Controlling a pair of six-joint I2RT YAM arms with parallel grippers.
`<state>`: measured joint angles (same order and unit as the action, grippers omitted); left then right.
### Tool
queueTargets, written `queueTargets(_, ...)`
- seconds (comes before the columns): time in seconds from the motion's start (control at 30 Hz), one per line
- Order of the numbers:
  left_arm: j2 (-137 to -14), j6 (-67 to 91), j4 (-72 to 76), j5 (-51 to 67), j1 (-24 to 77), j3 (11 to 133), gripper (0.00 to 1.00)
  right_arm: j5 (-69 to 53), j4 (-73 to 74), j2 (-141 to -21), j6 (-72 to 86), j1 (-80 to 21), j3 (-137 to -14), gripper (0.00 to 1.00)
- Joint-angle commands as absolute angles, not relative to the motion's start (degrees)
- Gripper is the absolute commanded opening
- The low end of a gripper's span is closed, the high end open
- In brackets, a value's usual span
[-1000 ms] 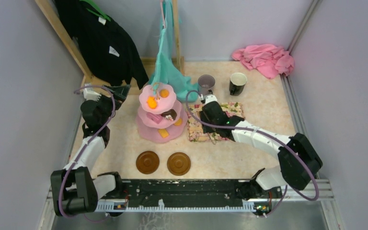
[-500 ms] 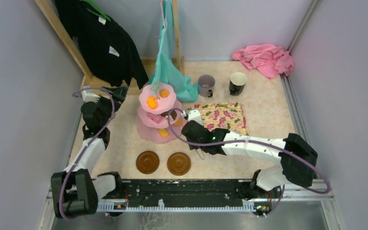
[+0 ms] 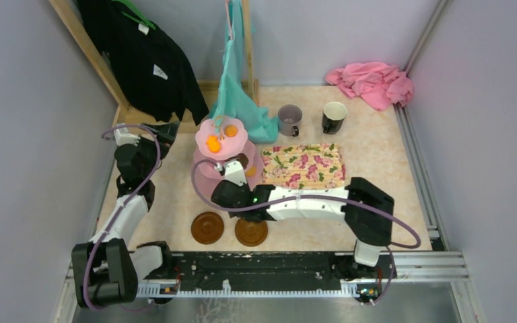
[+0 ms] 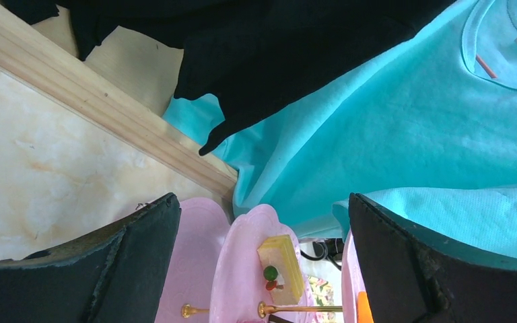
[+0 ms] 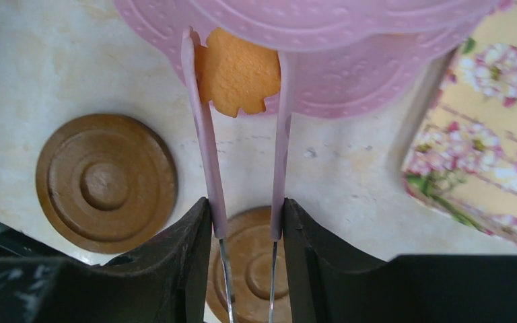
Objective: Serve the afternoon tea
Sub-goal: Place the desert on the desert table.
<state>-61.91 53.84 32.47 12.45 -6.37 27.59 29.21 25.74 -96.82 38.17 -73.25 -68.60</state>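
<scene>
The pink three-tier stand (image 3: 210,183) stands left of centre with orange cakes (image 3: 213,143) on its top tier. My right gripper (image 3: 226,186) reaches to its front and is shut on pink tongs (image 5: 205,134). In the right wrist view the tong arms lie either side of an orange cake (image 5: 237,77) on the bottom tier (image 5: 350,87). My right gripper (image 5: 246,208) hangs above a brown disc (image 5: 249,262), with the other disc (image 5: 104,183) to its left. My left gripper (image 3: 166,129) is open and empty beside the stand, facing a yellow cake (image 4: 281,266).
A grey mug (image 3: 289,119) and a black white-lined mug (image 3: 333,116) stand at the back. A floral mat (image 3: 303,165) lies right of the stand. Teal fabric (image 3: 239,94) and a black garment (image 3: 145,60) hang behind it. A pink cloth (image 3: 371,82) sits in the far right corner.
My right arm has swung left from the floral mat to the front of the stand, carrying the tongs. The left arm has not moved.
</scene>
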Motion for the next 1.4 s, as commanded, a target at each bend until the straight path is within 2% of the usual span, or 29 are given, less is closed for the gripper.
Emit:
queueTargets(0.0, -60.19, 54.67, 32.36, 11.13, -6.30, 26.86, 0.99, 30.15, 26.62, -102.71, 41.06, -74.44, -76.70, 0.32)
queueTargets(0.43, -56.63, 56.17, 29.60, 6.14, -6.72, 25.71, 0.99, 29.55, 30.72, -117.10, 45.46, -74.45, -93.82, 0.31)
queueTargets(0.77, -50.93, 56.38, 16.59, -7.33, -7.56, 27.81, 0.99, 29.60, 38.48, -126.73, 48.28, -73.39, -108.35, 0.31)
queueTargets(1.37, -50.28, 56.36, 15.11, -8.62, -7.60, 28.13, 0.99, 27.47, 36.34, -128.79, 51.15, -69.32, -109.25, 0.31)
